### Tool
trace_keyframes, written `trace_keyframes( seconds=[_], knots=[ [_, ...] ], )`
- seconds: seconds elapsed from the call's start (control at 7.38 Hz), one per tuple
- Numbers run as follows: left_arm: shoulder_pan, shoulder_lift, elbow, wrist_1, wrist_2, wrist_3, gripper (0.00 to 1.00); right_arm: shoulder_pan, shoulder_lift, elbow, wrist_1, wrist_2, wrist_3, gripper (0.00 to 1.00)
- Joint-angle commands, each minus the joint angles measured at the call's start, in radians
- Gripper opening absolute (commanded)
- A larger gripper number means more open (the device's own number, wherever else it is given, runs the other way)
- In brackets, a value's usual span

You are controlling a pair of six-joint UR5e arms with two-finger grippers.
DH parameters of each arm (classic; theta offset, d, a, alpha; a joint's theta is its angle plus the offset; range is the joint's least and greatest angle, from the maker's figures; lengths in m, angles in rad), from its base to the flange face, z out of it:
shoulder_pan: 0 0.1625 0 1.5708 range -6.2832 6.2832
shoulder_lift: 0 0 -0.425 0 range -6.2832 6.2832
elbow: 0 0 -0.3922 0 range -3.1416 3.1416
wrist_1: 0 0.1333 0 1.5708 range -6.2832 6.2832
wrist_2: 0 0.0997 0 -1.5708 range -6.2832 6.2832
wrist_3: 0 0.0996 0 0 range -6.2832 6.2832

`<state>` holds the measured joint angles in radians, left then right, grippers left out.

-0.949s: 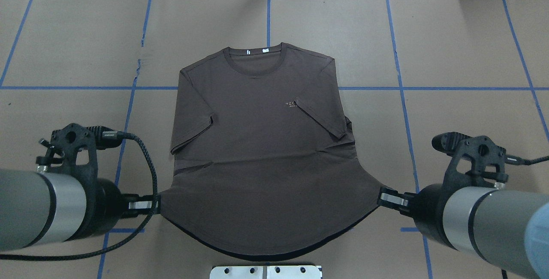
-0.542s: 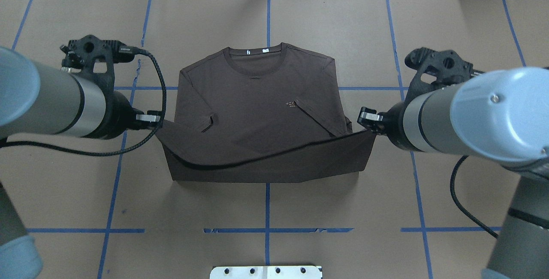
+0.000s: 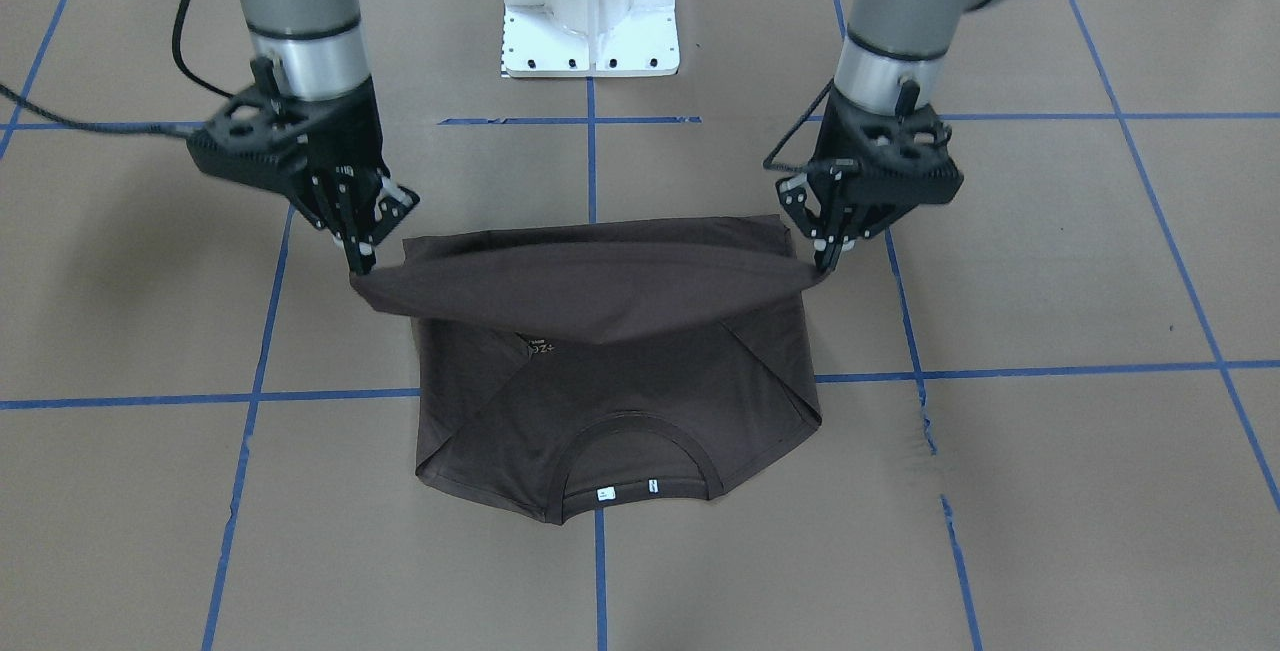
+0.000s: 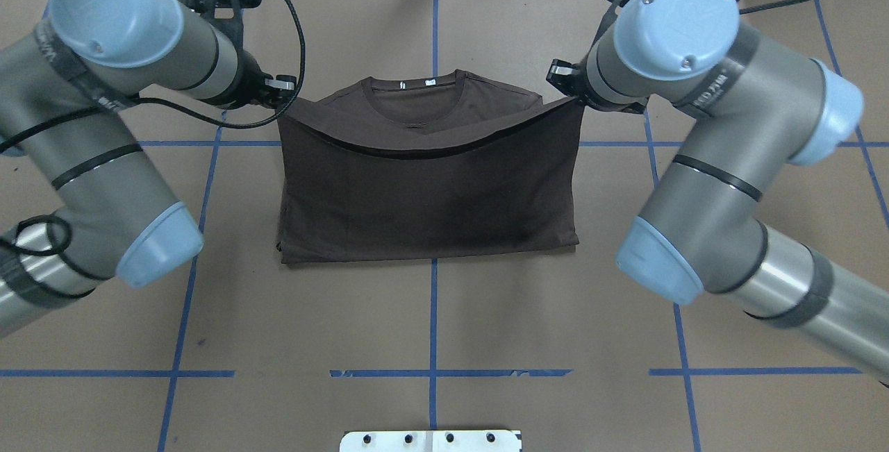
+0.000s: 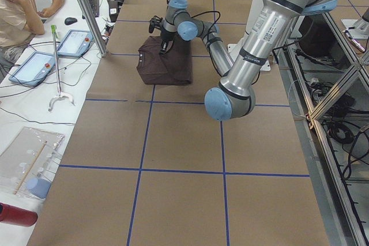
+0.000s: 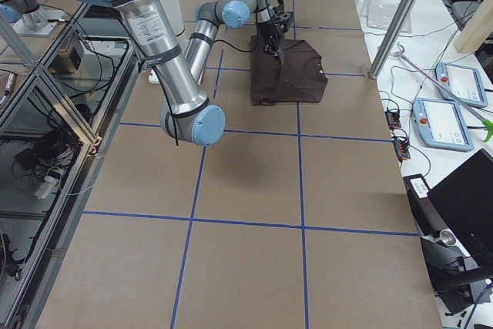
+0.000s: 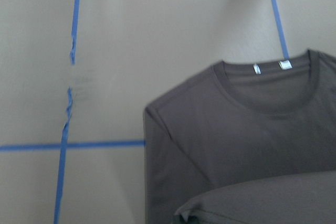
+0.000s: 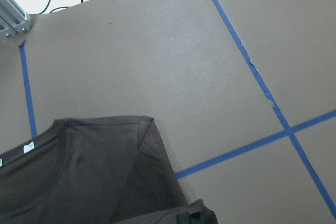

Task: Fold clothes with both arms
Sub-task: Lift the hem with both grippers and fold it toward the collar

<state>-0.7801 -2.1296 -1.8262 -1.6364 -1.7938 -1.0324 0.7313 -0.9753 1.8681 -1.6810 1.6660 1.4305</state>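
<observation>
The dark grey-brown T-shirt lies front up on the brown paper, its collar at the far side. Its lower half is held in the air over the chest. My left gripper is shut on the hem's left corner and my right gripper on the right corner. Both hold the hem just above the shoulders, and the edge sags between them. From the front, the left gripper and right gripper hang the hem over the shirt. The wrist views show the collar ahead of each held corner.
The white pedestal base stands at the robot's side of the table. Blue tape lines cross the brown paper. A seated person and tablets are beyond the table's far edge, with a metal pole there.
Both grippers have carried the hem from the near side up and forward over the shirt to the shoulders. The lower half is now held in the air over the chest, and the logo and sleeves still show from the front.
</observation>
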Motion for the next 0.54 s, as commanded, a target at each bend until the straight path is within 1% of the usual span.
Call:
trace_keyframes(
  seconds=[0.0, 0.14, 0.27, 0.41],
  knots=[
    [-0.019, -0.085, 0.297, -0.223, 0.004, 0.003, 0.00, 0.019, 0.094, -0.292, 0.189, 0.000, -0.007, 0.00],
    [-0.019, -0.104, 0.396, -0.302, 0.007, 0.003, 0.00, 0.020, 0.124, -0.404, 0.261, -0.002, -0.007, 0.00],
    [-0.021, -0.111, 0.460, -0.353, 0.007, 0.015, 0.00, 0.020, 0.130, -0.491, 0.346, -0.005, -0.007, 0.00],
    [-0.021, -0.116, 0.500, -0.376, 0.026, 0.015, 0.00, 0.019, 0.129, -0.544, 0.387, -0.005, -0.008, 0.00]
  ],
)
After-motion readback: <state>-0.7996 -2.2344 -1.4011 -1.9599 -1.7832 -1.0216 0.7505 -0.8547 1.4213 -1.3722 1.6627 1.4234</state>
